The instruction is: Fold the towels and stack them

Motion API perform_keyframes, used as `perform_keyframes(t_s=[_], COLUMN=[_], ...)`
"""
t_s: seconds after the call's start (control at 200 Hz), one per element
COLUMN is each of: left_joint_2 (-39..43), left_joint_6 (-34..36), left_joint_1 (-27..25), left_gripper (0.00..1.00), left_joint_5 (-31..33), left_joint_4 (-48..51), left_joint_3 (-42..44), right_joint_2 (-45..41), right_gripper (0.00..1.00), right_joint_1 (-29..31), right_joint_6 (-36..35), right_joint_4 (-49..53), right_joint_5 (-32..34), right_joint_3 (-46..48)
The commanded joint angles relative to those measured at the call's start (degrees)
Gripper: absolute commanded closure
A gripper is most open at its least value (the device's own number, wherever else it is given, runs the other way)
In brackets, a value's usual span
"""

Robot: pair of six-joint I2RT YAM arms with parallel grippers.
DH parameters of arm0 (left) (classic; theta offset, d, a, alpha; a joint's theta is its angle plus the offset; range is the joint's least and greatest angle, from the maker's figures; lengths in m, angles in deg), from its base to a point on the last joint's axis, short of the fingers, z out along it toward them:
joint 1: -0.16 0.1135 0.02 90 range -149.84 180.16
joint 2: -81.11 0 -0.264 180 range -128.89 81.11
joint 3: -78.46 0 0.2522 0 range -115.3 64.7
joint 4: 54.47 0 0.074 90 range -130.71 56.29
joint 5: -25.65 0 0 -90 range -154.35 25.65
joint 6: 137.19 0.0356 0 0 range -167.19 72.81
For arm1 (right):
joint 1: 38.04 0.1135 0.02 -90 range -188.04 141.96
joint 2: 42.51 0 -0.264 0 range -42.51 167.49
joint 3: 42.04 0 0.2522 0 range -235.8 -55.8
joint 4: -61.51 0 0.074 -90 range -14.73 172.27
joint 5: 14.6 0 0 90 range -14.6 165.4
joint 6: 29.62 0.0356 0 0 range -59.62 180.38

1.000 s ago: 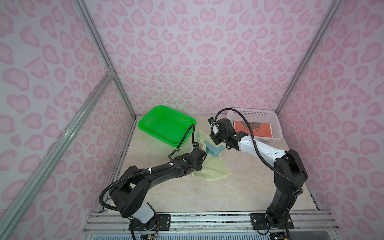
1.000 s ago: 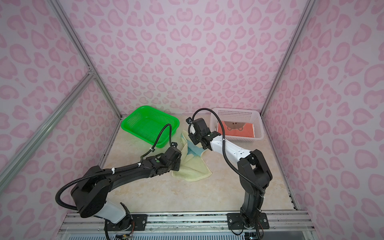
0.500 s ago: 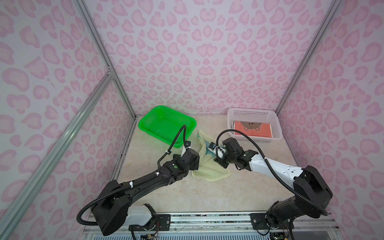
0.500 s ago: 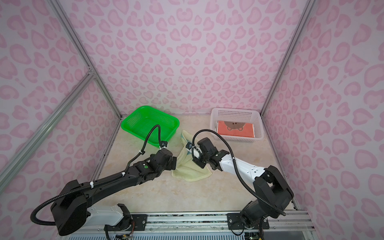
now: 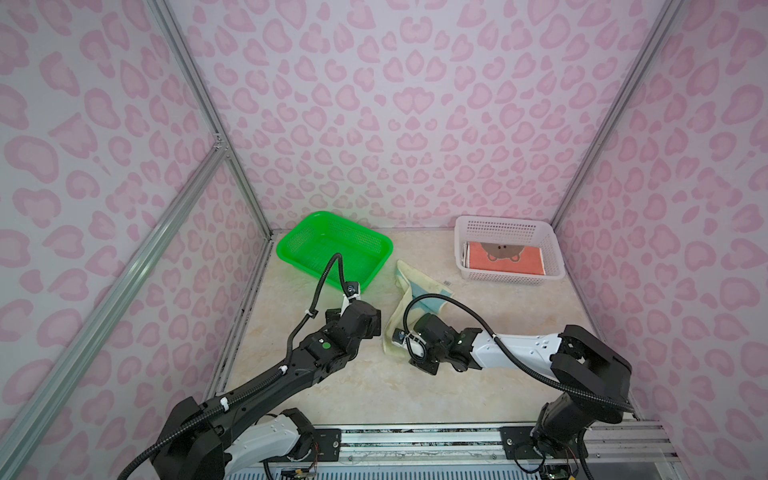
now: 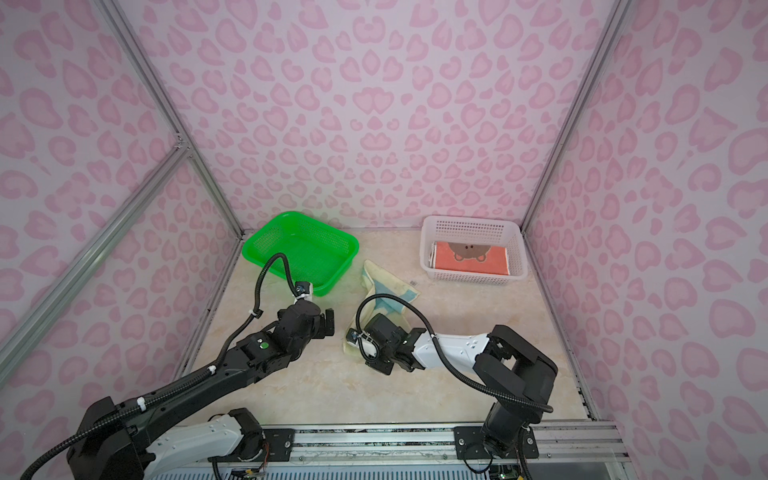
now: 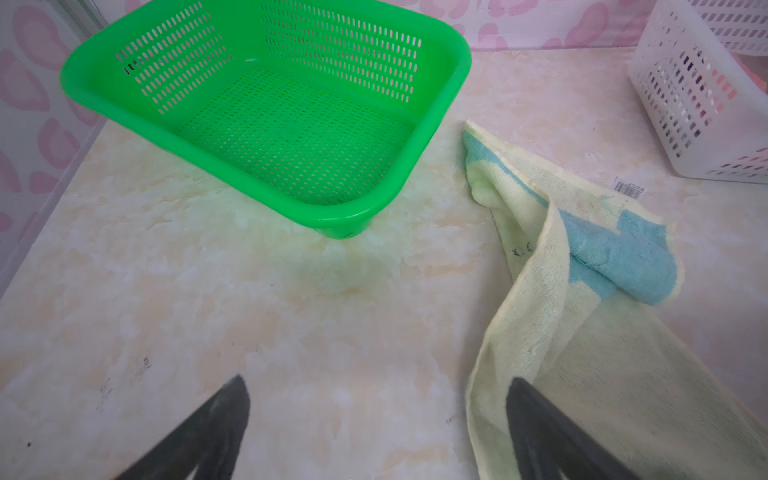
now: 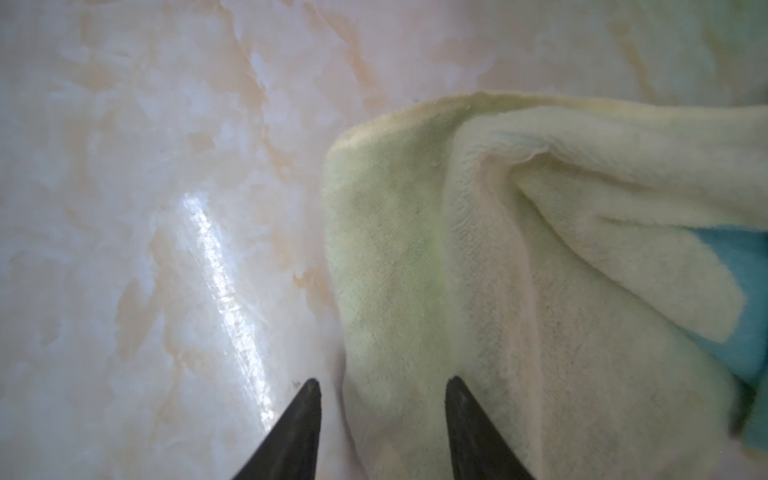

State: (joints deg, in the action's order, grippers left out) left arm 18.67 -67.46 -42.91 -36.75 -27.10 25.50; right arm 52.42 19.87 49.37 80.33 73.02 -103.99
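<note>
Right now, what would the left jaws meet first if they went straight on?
Probably the bare cream marbled tabletop, since the open jaws slant down toward it. Skimming above it, next comes the near corner of the green perforated plastic basket. The pale yellow and teal towel lies beside that line.

Enclosure of three walls (image 5: 374,104), pale lilac, printed all over with pink heart-like blotches. Bare aluminium struts (image 5: 201,104) run up both back corners; one more slants across the left wall. Table (image 5: 415,399) cream, marbled, glossy. Bright streak of reflected light (image 8: 224,282) shows in right wrist view. Metal rail (image 5: 415,440) along near edge.
</note>
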Motion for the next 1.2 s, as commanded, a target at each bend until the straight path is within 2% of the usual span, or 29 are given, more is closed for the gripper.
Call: perform_keyframes(t_s=[0.0, 0.055, 0.2, 0.33, 0.505, 0.705, 0.89, 1.045, 1.195], left_joint_2=[1.96, 2.84, 4.97, 5.89, 5.78, 6.21, 4.79, 1.07, -3.19], left_joint_6=[0.65, 1.29, 3.53, 6.22, 10.36, 19.32, 25.85, 33.7, 41.8], left_joint_1=[0.4, 0.4, 0.49, 0.48, 0.52, 0.43, -0.92, -4.74, -7.23], left_gripper=[0.02, 0.02, 0.02, 0.02, 0.02, 0.02, 0.02, 0.03, 0.02], left_joint_5=[0.46, 0.09, -0.69, -2.49, -4.7, -9.66, -14.42, -13.88, -12.02], left_joint_4=[-0.6, -0.75, -1.45, -1.92, -3.69, -8.63, -13.96, -22.12, -24.21], left_joint_3=[1.01, 1.39, 2.28, 2.55, 2.38, 2.73, 4.26, 5.58, 4.09], right_joint_2=[2.1, 3.05, 3.24, 0.69, -4.92, -8.23, -9.24, -9.79, -9.51], right_gripper=[0.54, 0.59, 0.84, 0.95, 0.97, 0.99, 0.98, 0.98, 0.98], right_joint_1=[0.25, 0.27, -0.18, -1.99, -9.04, -14.71, -19.49, -20.93, -21.95], right_joint_6=[3.03, 3.47, 3.61, 4.84, 10.57, 13.73, 16.95, 15.76, 14.47], right_joint_4=[-4.85, -5.83, -6.65, -5.28, -1.88, 5.43, 8.08, 10.13, 12.41], right_joint_5=[-0.52, -0.27, -1.37, -3.33, -11.44, -15.49, -19.98, -21.1, -22.49], right_joint_3=[0.44, 0.46, 0.46, 0.25, -1.0, -5.04, -7.26, -8.67, -10.17])
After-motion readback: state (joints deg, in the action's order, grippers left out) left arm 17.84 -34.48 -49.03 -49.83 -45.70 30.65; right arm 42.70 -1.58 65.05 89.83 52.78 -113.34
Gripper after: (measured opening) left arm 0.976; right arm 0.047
